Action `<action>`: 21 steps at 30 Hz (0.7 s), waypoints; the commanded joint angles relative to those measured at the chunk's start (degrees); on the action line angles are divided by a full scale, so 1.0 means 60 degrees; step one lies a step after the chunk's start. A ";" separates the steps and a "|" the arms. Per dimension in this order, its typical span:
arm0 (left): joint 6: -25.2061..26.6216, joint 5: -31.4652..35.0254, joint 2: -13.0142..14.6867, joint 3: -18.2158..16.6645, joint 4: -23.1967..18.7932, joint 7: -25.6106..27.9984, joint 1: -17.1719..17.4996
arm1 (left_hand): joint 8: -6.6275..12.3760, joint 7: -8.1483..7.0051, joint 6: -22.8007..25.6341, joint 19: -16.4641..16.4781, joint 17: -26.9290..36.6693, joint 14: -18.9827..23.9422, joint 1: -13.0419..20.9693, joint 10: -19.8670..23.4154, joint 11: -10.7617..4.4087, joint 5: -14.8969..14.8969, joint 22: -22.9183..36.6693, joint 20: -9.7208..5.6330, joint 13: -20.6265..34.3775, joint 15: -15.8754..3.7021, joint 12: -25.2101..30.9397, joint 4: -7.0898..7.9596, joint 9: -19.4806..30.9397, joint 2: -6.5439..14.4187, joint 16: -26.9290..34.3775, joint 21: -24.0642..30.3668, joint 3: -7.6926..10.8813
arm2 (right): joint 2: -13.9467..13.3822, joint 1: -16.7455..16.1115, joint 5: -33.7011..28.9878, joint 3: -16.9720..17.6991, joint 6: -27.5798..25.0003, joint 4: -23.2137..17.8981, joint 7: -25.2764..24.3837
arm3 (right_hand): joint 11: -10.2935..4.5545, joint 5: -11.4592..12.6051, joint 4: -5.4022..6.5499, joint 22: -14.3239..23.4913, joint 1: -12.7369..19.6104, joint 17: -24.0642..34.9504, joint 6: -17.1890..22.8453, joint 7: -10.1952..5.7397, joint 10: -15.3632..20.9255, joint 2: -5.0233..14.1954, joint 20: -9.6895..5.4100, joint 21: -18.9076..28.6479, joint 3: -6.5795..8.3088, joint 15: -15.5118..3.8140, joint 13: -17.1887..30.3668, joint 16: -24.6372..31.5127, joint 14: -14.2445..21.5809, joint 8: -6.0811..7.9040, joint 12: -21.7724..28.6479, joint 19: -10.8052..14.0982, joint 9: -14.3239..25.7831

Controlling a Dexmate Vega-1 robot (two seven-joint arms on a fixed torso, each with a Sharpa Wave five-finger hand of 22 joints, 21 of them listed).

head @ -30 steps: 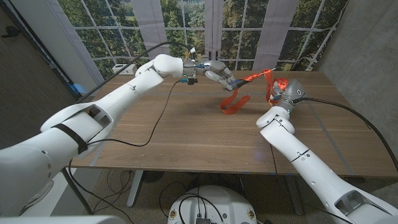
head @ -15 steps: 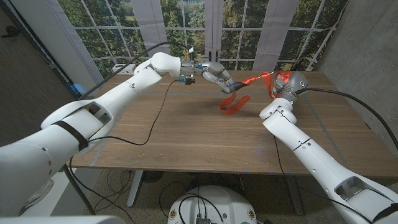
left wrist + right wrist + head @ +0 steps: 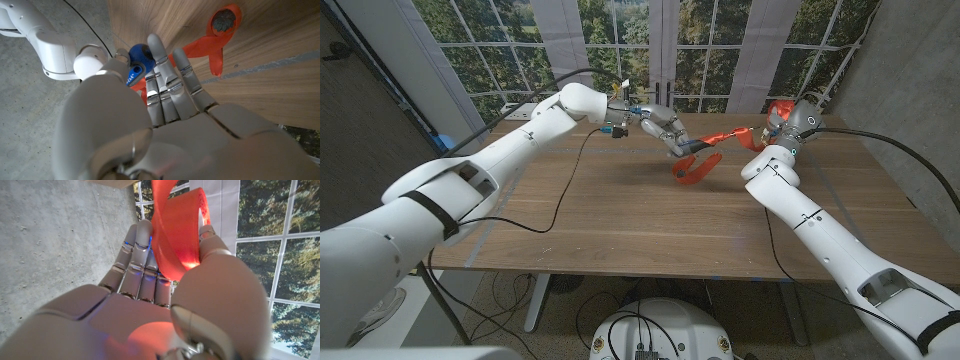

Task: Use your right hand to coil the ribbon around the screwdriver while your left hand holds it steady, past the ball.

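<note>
Right hand (image 3: 782, 112) pinching ribbon (image 3: 698, 165), left hand (image 3: 665, 126) gripping screwdriver (image 3: 136, 64)

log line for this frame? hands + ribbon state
left hand: holds screwdriver | right hand: grips ribbon, raised | ribbon: slack between hands, loop on table

**A robot test room with big printed windows**

This looks like a lab or work room, not a home. A plain wooden table (image 3: 620, 215) stands on thin metal legs (image 3: 536, 300), like an office desk. Black cables (image 3: 570, 190) lie across it and more hang under it. Behind the table is a cloth printed with tall windows (image 3: 620, 45) and green trees. The side wall (image 3: 910, 70) is bare grey concrete.
</note>
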 commanded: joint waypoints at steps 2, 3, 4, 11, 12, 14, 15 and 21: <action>0.0280 0.0681 0.0021 0.0366 -0.0028 -0.0264 -0.0235 | -0.0009 -0.0561 0.1399 -0.0033 0.0022 0.0132 0.0952 0.1618 -0.1519 0.0030 0.0017 0.0030 0.0636 -0.0414 0.0014 -0.0302 0.0259 0.1018 -0.0023 0.0024 0.0790 | -0.0186 0.0158 -0.0213 0.0062 0.0238 -0.0235 -0.0103 | -0.0639 0.0052 -0.0215 0.0020 0.0881 0.0011 0.2144 -0.0406 0.0964 0.0903 -0.0085 0.0049 0.0289 -0.1246 0.0967 -0.0030 0.0295 0.0616 0.0820 0.0021 0.1270; 0.0363 0.0832 0.0085 0.0396 -0.0187 -0.0166 -0.0225 | -0.0010 -0.0575 0.1396 -0.0035 0.0036 0.0120 0.0958 0.1616 -0.1520 0.0030 0.0017 0.0026 0.0629 -0.0404 0.0008 -0.0307 0.0261 0.1017 -0.0018 0.0024 0.0791 | -0.0252 0.0157 -0.0229 0.0047 0.0195 -0.0308 -0.0033 | -0.0629 0.0050 -0.0206 0.0019 0.0866 0.0007 0.2146 -0.0401 0.0976 0.0901 -0.0086 0.0049 0.0286 -0.1266 0.0946 -0.0037 0.0299 0.0619 0.0811 0.0021 0.1275; 0.0397 0.0825 0.0067 0.0409 -0.0163 -0.0206 -0.0243 | -0.0009 -0.0566 0.1401 -0.0036 0.0031 0.0112 0.0962 0.1613 -0.1550 0.0030 0.0017 0.0030 0.0637 -0.0409 0.0010 -0.0310 0.0258 0.1017 -0.0024 0.0025 0.0791 | -0.0265 0.0127 -0.0257 0.0057 0.0239 -0.0337 -0.0067 | -0.0627 0.0050 -0.0208 0.0019 0.0866 0.0002 0.2141 -0.0401 0.0975 0.0898 -0.0086 0.0049 0.0290 -0.1271 0.0953 -0.0047 0.0300 0.0615 0.0815 0.0020 0.1270; 0.1175 0.1752 0.0360 0.0678 -0.1088 0.0176 -0.0238 | -0.0030 -0.0533 0.1374 -0.0031 0.0051 0.0093 0.0982 0.1607 -0.1507 0.0029 0.0018 0.0046 0.0634 -0.0401 -0.0003 -0.0319 0.0244 0.1024 -0.0012 0.0034 0.0787 | -0.0303 -0.0180 -0.0227 0.0307 0.0511 -0.0722 -0.0119 | -0.0630 0.0045 -0.0200 0.0020 0.0843 -0.0008 0.2152 -0.0414 0.0949 0.0889 -0.0090 0.0049 0.0294 -0.1276 0.0970 -0.0078 0.0320 0.0616 0.0815 0.0017 0.1264; 0.1271 0.1845 0.0383 0.0704 -0.1182 0.0211 -0.0238 | -0.0027 -0.0527 0.1383 -0.0038 0.0049 0.0093 0.0990 0.1601 -0.1524 0.0029 0.0018 0.0048 0.0645 -0.0413 0.0000 -0.0326 0.0244 0.1023 -0.0012 0.0033 0.0786 | -0.0329 -0.0254 -0.0223 0.0342 0.0656 -0.0800 -0.0142 | -0.0634 0.0044 -0.0201 0.0020 0.0842 0.0008 0.2151 -0.0413 0.0947 0.0886 -0.0092 0.0052 0.0289 -0.1272 0.0987 -0.0057 0.0334 0.0616 0.0825 0.0027 0.1265; 0.1591 0.2337 0.0557 0.0760 -0.1693 0.0579 -0.0151 | -0.0035 -0.0529 0.1373 -0.0039 0.0036 0.0098 0.1000 0.1606 -0.1514 0.0028 0.0018 0.0052 0.0638 -0.0415 -0.0004 -0.0331 0.0239 0.1024 -0.0015 0.0034 0.0786 | -0.0368 -0.0329 -0.0257 0.0337 0.0740 -0.0987 -0.0122 | -0.0638 0.0046 -0.0202 0.0021 0.0852 0.0033 0.2150 -0.0419 0.0954 0.0904 -0.0091 0.0048 0.0293 -0.1271 0.0979 -0.0047 0.0313 0.0613 0.0822 0.0013 0.1260; 0.1673 0.2379 0.0571 0.0755 -0.1760 0.0637 -0.0119 | -0.0040 -0.0523 0.1369 -0.0031 0.0014 0.0104 0.0999 0.1582 -0.1504 0.0026 0.0018 0.0061 0.0664 -0.0418 -0.0001 -0.0324 0.0232 0.1032 -0.0023 0.0039 0.0782 | -0.0378 -0.0420 -0.0178 0.0415 0.0949 -0.1106 -0.0085 | -0.0640 0.0047 -0.0203 0.0021 0.0854 0.0051 0.2152 -0.0414 0.0962 0.0907 -0.0091 0.0051 0.0295 -0.1278 0.0949 -0.0041 0.0300 0.0610 0.0807 0.0021 0.1254; 0.2025 0.2592 0.0640 0.0707 -0.2073 0.0977 0.0054 | -0.0054 -0.0519 0.1343 -0.0029 0.0005 0.0098 0.1012 0.1618 -0.1496 0.0022 0.0017 0.0065 0.0610 -0.0399 -0.0026 -0.0324 0.0226 0.1036 -0.0022 0.0045 0.0769 | -0.0637 -0.0488 -0.0708 -0.0028 0.1278 -0.1820 -0.0011 | -0.0621 0.0049 -0.0213 0.0021 0.0869 0.0037 0.2145 -0.0406 0.0969 0.0910 -0.0097 0.0053 0.0295 -0.1274 0.0932 -0.0045 0.0302 0.0619 0.0799 0.0026 0.1273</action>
